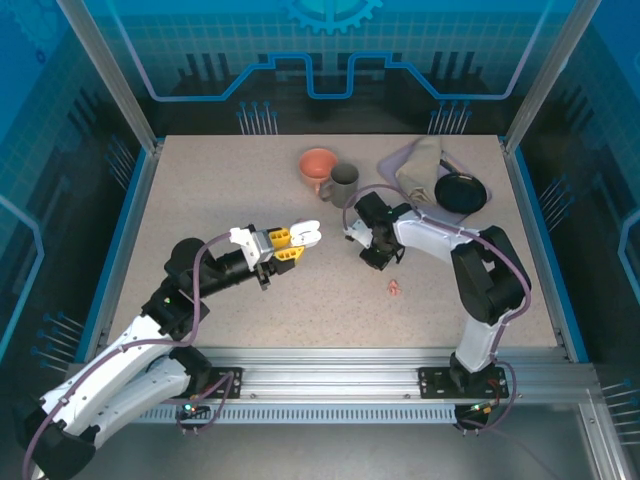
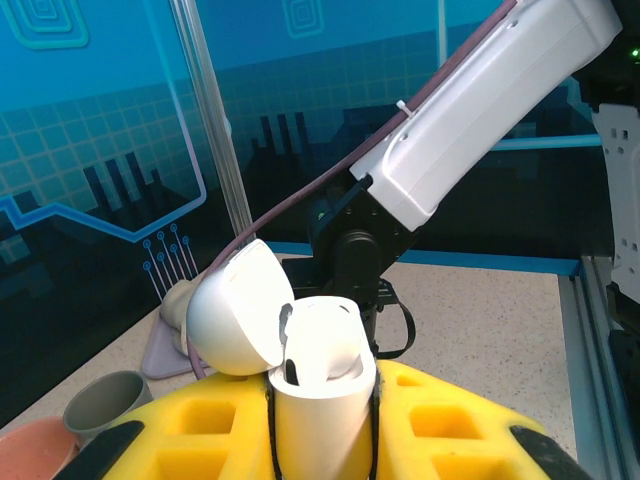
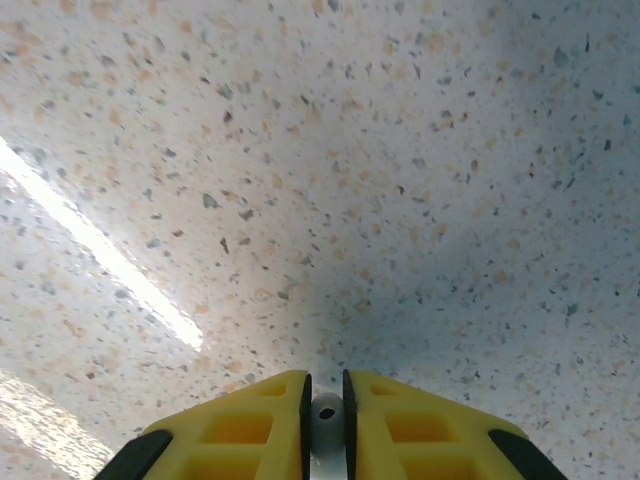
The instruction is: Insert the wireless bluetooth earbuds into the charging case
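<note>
The white earbud (image 3: pixel 326 409) sits pinched between the yellow fingers of the right gripper (image 3: pixel 325 385), which I see pressed in on it from both sides so that just its rounded tip shows in the slit between them. That gripper points down at the speckled table (image 3: pixel 330 180), near the middle of the tabletop. In the top view the pink earbuds (image 1: pixel 394 288) lie together on the table at about 5 o'clock from the right gripper, near it but apart from it, and nothing touches them. At about 9 o'clock from the right gripper, across a short stretch of bare table, the left gripper (image 2: pixel 322 400) is clamped on the white charging case (image 2: pixel 322 385). Its yellow fingers squeeze the body from either side. The case stands upright in the grip with its lid (image 2: pixel 240 318) swung open and tipped to the left in the left wrist view. I cannot tell whether a bud already sits inside the case. Farther out, at about 12 o'clock from the case, an orange cup (image 1: pixel 318 165) and a grey mug (image 1: pixel 344 184) stand side by side, touching or nearly so. At about 1 o'clock from the right gripper a rolled cloth (image 1: pixel 420 163) lies on a purple mat (image 1: pixel 395 158), and a black dish (image 1: pixel 460 192) rests at the mat's right end, close to the far right corner of the table.
</note>
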